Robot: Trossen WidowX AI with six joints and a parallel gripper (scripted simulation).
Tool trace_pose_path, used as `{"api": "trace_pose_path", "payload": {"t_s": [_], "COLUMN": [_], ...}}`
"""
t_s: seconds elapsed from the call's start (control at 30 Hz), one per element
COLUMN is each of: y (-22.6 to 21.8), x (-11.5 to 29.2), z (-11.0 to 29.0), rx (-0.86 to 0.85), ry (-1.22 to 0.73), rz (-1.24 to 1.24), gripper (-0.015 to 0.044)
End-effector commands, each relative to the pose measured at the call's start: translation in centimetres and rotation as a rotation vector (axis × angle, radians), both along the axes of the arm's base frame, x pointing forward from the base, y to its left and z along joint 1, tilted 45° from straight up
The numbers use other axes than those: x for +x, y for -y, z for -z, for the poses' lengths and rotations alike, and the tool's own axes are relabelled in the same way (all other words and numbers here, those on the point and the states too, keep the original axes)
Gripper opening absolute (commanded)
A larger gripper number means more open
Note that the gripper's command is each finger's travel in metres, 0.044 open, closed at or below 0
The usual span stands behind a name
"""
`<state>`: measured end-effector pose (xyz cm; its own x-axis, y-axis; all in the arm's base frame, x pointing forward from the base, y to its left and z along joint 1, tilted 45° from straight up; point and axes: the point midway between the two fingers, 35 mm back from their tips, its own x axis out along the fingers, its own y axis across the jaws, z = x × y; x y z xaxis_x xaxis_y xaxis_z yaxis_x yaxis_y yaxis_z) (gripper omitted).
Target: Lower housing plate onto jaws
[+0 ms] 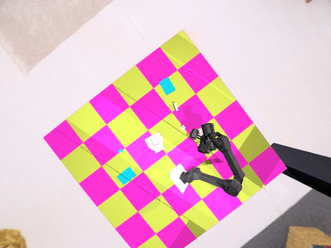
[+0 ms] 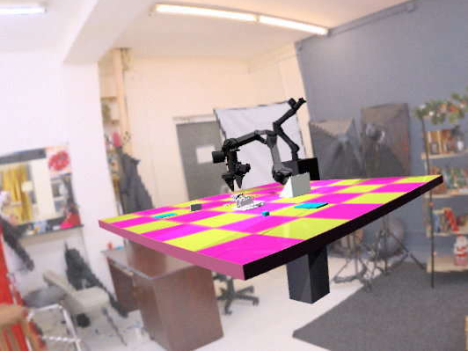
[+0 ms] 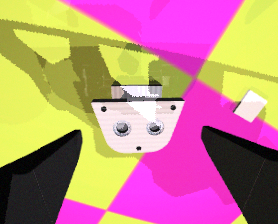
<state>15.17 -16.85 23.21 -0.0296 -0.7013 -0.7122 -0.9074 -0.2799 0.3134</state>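
Observation:
The housing plate (image 3: 138, 139) is pale, with two round holes and a rounded lower edge, in the middle of the wrist view. A pale block (image 3: 142, 91) stands right behind its straight edge. My gripper (image 3: 143, 133) (image 1: 198, 140) (image 2: 235, 188) is open and empty, with the plate below and between its spread fingers, not touched. In the top view the arm partly hides the plate. The white jaw assembly (image 1: 155, 142) (image 2: 247, 203) sits on the table away from the gripper; its jaws and stubs are too small to make out.
A small white block (image 3: 250, 105) (image 1: 183, 127) lies beside the plate. A narrow block (image 1: 175, 106) (image 2: 195, 207), a white wedge (image 1: 177, 178) (image 2: 299, 185) near the arm's base, two cyan tiles (image 1: 167, 86) (image 1: 126, 176) and a small cyan cube (image 1: 121, 151) (image 2: 265, 214) are on the chequered table.

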Motion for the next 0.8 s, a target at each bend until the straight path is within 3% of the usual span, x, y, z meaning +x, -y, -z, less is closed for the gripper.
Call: {"api": "trace_pose_path", "payload": {"t_s": [0.0,0.77], "y": [-0.2,1.7], "x": [-0.1,-0.1], "z": [-0.3,1.5], "rx": [-0.006,-0.007], "ry": [-0.004,-0.003], "rz": [-0.001,-0.001], "gripper": [0.0440,0.0440]}}
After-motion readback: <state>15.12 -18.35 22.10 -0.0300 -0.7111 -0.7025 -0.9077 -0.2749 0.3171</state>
